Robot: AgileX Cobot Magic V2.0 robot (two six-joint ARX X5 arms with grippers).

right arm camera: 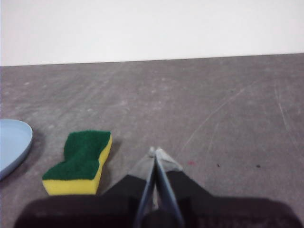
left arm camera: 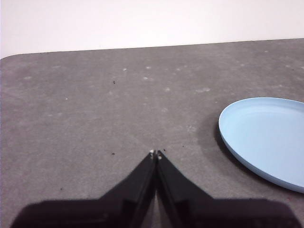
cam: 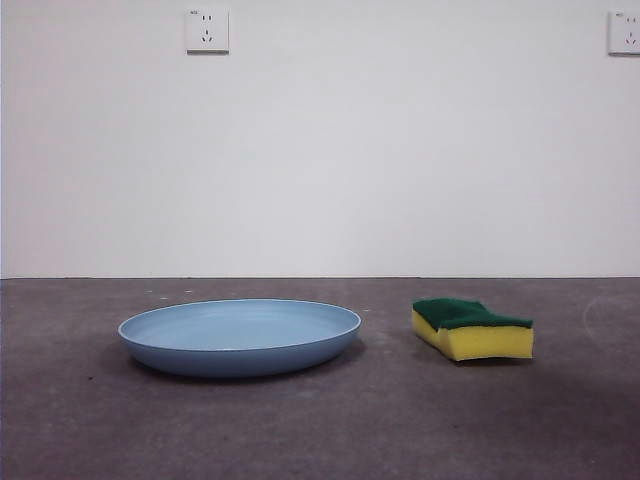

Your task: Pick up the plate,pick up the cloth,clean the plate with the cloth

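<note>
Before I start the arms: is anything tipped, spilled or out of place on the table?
Nothing stands out. The plate sits flat and empty, the cloth lies beside it, apart, green side up. Both grippers, left and right, are shut and hold nothing.

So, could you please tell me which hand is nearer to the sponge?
Right. The right hand sits just beside the sponge, apart from it. The left hand is beyond the plate, with no sponge in its view.

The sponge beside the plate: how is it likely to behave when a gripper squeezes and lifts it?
The sponge looks like soft foam, so it probably compresses under the jaws. Its small block shape suggests it is light. Lying flat on the table, it seems unlikely to roll or tip.
</note>
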